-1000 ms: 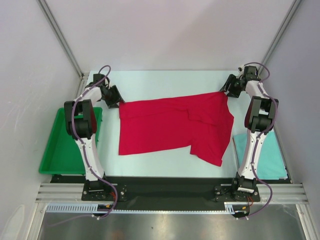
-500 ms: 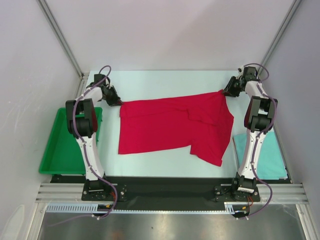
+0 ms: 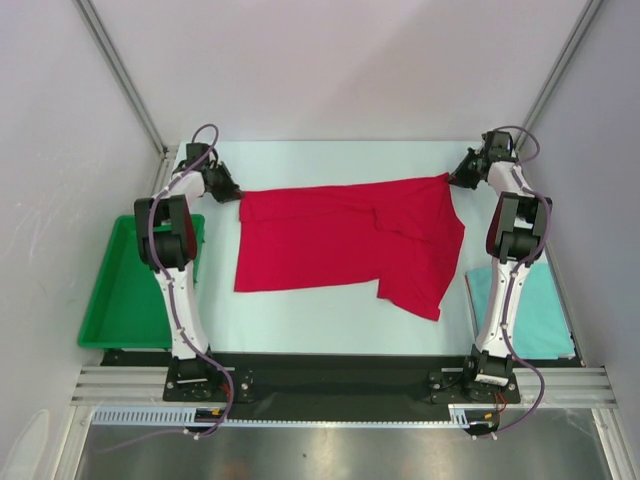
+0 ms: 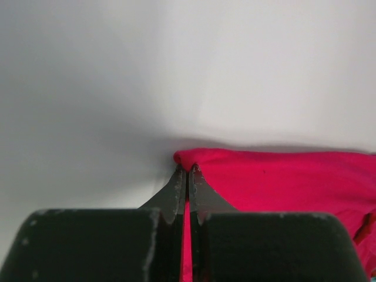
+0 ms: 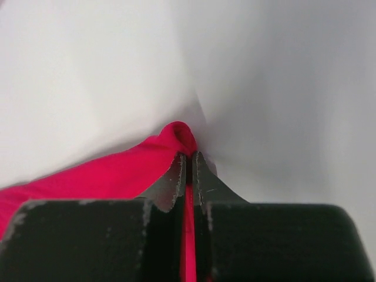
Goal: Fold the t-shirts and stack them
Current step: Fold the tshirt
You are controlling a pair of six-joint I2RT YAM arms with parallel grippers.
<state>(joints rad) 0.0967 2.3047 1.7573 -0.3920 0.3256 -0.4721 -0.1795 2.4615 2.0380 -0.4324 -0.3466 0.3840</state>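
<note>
**A:** Where did your red t-shirt (image 3: 345, 240) lie?

**B:** It was spread flat across the middle of the white tabletop (image 3: 330, 160). Part of it was folded over on the right, and its near right corner reached closest to you.

**A:** And what did you have hold of?

**B:** Your left end effector (image 3: 236, 193) was clamped tight on the shirt's far left corner, with a sliver of red cloth between the fingers. Your right end effector (image 3: 452, 179) was pinched shut on the far right corner, a small red bunch poking past its tips.

**A:** The other shirt?

**B:** The folded pale teal t-shirt (image 3: 545, 310) lay at the near right, beside your right arm. The green tray (image 3: 110, 300) sat at the left edge.
</note>
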